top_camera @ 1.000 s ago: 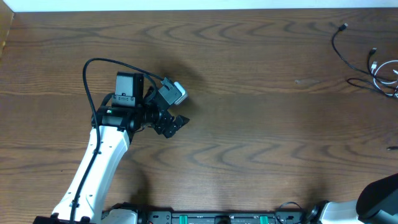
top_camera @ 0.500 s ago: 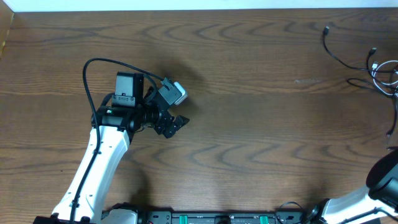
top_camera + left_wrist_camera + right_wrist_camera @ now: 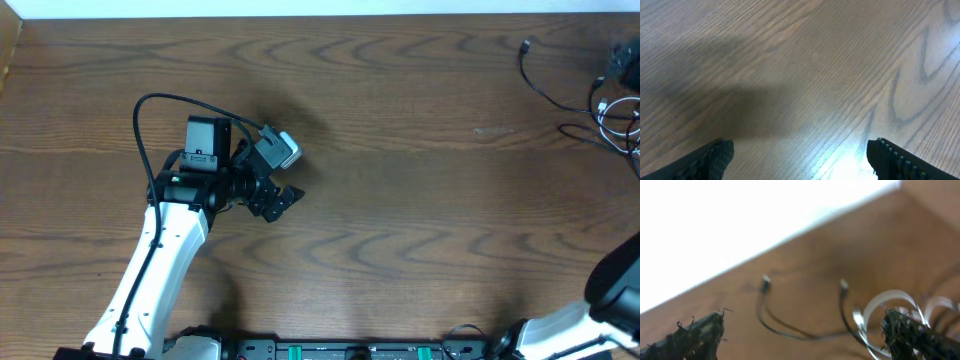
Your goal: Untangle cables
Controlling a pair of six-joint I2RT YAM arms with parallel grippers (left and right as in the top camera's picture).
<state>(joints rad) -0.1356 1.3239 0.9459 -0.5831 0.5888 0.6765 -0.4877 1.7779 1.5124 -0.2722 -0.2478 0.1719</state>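
Holding left gripper released above brown wooden table at left, hanging right gripper released too over thin black cords and looped white cord lying tangled at far right edge.

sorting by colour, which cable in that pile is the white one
The white cable, curled in loops on the right of the right wrist view; the black cables beside it are thinner.
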